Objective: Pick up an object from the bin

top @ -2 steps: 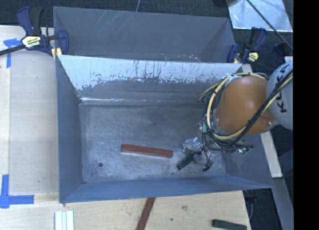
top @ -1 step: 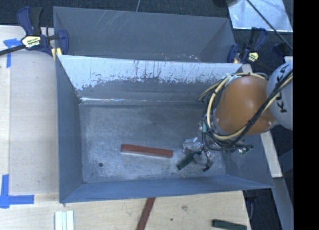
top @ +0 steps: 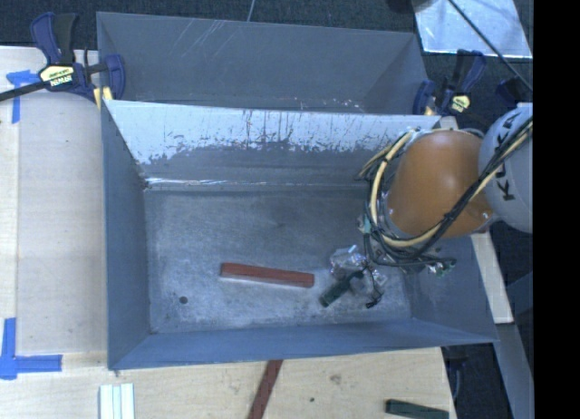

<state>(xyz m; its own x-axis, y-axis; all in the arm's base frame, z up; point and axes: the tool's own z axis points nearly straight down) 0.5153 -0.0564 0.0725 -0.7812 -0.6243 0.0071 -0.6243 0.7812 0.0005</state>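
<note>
A flat reddish-brown stick [top: 267, 275] lies on the bin floor near the front, its long side running left to right. My gripper [top: 355, 270] is low over the floor at the front right, just past the stick's right end. A short dark piece [top: 332, 295] pokes out at the gripper's lower left, close to the stick's end. I cannot tell whether it is a loose thing or part of the gripper. The orange cover above hides the gripper's upper body.
A tiny dark speck [top: 183, 299] sits on the floor at the front left. The bin's sloping walls rise close to the gripper at the front and right. The arm with its cables comes in from the right.
</note>
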